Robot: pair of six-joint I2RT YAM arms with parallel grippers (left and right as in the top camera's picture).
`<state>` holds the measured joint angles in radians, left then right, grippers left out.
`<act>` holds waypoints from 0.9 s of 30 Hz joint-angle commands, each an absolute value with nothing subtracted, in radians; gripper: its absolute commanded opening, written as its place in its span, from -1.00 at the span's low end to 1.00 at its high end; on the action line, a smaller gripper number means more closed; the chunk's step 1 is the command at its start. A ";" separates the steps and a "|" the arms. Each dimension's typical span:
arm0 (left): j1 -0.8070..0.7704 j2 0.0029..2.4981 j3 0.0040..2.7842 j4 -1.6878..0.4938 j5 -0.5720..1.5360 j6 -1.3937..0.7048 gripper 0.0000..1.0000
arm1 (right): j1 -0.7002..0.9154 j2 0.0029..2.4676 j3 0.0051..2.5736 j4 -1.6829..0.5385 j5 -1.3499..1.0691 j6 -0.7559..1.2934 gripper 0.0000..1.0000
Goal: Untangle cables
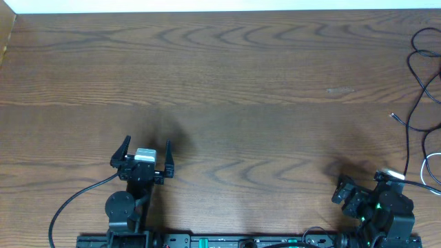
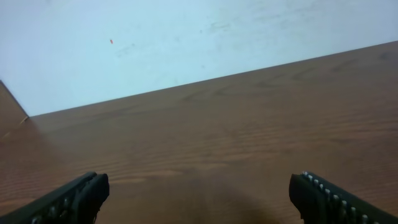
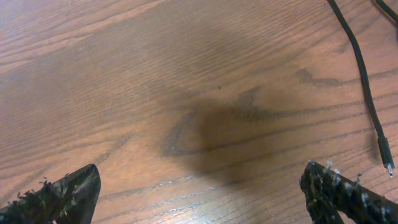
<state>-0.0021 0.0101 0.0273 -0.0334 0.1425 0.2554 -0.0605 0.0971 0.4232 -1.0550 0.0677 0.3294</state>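
table: a brown wood-grain tabletop (image 1: 227, 62) filled the overhead view; a pale blank surface (image 2: 155, 43) rose beyond its far edge in the left wrist view.
left gripper: the black two-finger left gripper (image 1: 146, 151) stood near the front edge on the left, jaws spread wide over bare wood, gripping nothing.
right gripper: the black two-finger right gripper (image 1: 364, 184) sat at the front right, jaws likewise spread wide, gripping nothing.
black cable: a thin black flexible cord (image 1: 413, 83) lay in loose loops at the table's right edge, well apart from the left gripper. its small plug end (image 3: 386, 155) lay flat on the wood ahead of the right gripper, not touching it.
white cable: a thin white cord (image 1: 422, 184) ran from near the right gripper off the right edge. whether it crossed the black cord could not be told.
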 commanded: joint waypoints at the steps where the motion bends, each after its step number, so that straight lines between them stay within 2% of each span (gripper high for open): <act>1: -0.005 0.001 0.004 -0.061 0.133 0.256 0.96 | -0.057 0.098 0.424 -1.055 0.076 0.336 0.99; 13: -0.005 0.001 0.004 -0.063 0.095 -0.036 0.95 | -0.057 0.098 0.424 -1.055 0.076 0.336 0.99; 27: -0.005 0.004 0.004 -0.065 0.062 -0.039 0.96 | -0.057 0.098 0.424 -1.055 0.076 0.336 0.99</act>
